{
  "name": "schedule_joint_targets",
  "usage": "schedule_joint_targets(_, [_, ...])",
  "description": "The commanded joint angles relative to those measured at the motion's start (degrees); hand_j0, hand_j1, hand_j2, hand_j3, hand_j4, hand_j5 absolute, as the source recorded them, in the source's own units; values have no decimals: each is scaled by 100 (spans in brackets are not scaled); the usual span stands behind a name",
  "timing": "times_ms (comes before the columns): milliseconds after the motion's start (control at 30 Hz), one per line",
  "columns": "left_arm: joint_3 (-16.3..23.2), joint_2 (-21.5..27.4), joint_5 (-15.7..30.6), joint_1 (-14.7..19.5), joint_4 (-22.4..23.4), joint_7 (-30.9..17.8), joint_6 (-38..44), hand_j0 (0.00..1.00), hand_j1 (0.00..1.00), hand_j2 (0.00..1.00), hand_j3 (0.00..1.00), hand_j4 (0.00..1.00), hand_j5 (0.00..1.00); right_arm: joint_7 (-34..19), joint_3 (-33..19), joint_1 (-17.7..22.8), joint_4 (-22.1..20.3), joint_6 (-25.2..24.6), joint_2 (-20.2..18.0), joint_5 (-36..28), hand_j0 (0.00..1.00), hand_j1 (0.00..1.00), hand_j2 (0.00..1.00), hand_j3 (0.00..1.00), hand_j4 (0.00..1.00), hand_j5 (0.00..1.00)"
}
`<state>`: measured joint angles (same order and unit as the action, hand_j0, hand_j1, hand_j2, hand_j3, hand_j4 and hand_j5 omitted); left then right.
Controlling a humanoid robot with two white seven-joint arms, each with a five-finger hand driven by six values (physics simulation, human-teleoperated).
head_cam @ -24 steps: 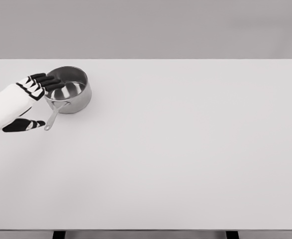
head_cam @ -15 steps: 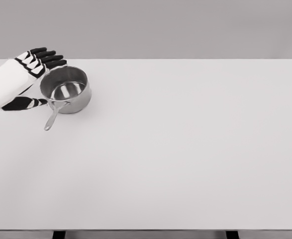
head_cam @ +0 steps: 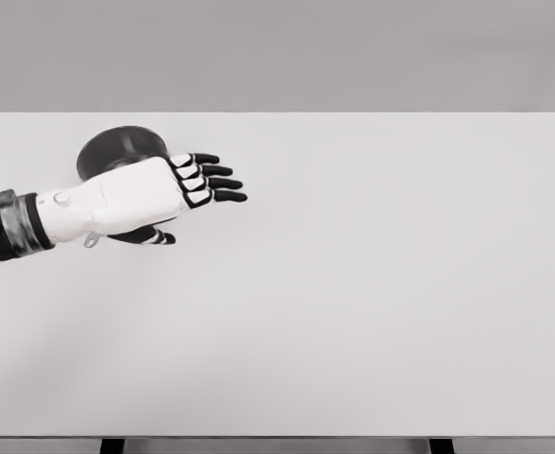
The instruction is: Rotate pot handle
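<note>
The round, shiny steel saucepan (head_cam: 116,147) sits near the far left corner of the plain white table (head_cam: 372,303); only its far rim shows, and its thin handle is almost wholly hidden, so its long axis cannot be read; the white left hand with black fingertips (head_cam: 154,194) lies across the pan's near side, fingers straight, spread and holding nothing, pointing right, past the pan; half a second earlier the hand hung left of the pan, handle pointing toward the viewer.

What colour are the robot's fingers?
Black at the tips, with white segments near the knuckles, on the left hand. The head view shows it.
</note>
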<state>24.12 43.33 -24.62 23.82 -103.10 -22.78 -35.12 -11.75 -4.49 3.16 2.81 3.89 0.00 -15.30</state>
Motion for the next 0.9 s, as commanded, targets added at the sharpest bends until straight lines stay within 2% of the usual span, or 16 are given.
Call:
schedule_joint_targets(0, [-12,-88,-306,0,-9,2,12,100,100,100,100,100,100,6,0,0,0,-3,0,1,100,100,100,100,100,100])
schedule_joint_targets(300, [-21,-246,-1325,-149,-9,-7,576,100,100,100,100,100,100,6,0,0,0,6,0,1,100,100,100,100,100,100])
schedule_joint_targets(533, [-30,-237,-1677,-272,-9,-7,875,100,100,100,100,100,100,-2,0,0,0,-3,0,1,100,100,100,100,100,100])
schedule_joint_targets(867, [-109,-185,-1721,-378,-9,-25,1068,100,100,100,100,100,100,-2,0,0,0,-3,0,1,100,100,100,100,100,100])
